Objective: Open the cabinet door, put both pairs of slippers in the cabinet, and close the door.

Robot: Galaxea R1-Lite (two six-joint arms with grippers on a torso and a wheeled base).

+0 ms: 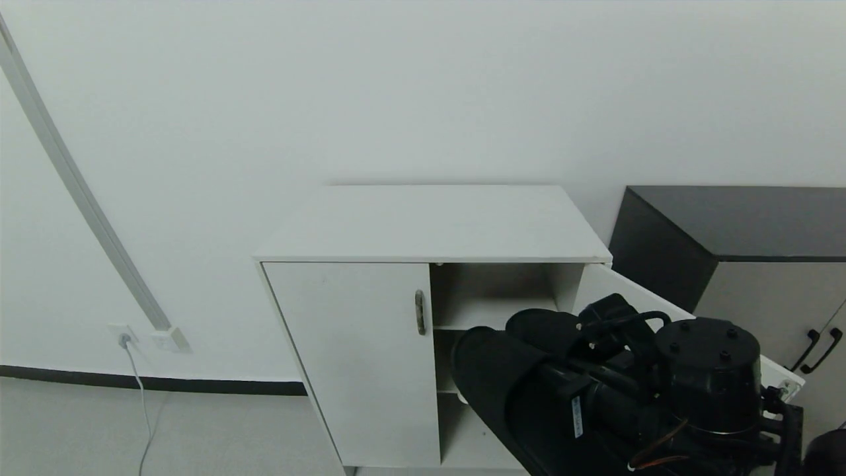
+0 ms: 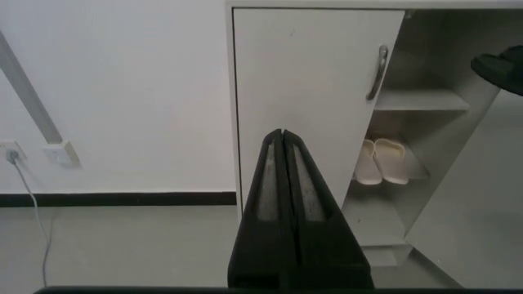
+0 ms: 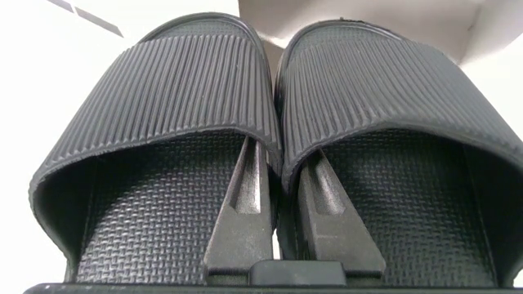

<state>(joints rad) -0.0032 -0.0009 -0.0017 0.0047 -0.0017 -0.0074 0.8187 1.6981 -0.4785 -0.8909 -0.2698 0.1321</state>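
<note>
A: Cabinet status?
B: White cabinet stands against the wall, with a dark cabinet just beside it on the robot's right. Left door closed, right door swung open.
A: Slippers?
B: Black slippers are held up in front of the open half, toes toward the opening, resting on nothing. White slippers are inside, side by side on the lower shelf, middle compartment.
A: Claws?
B: Right gripper has one finger inside each black slipper, pinching the two inner walls together. Left gripper has its fingers pressed flat together with nothing between them. It faces the closed left door, well apart from it.
A: Handle?
B: Handle is vertical, at the left door's inner edge.
</note>
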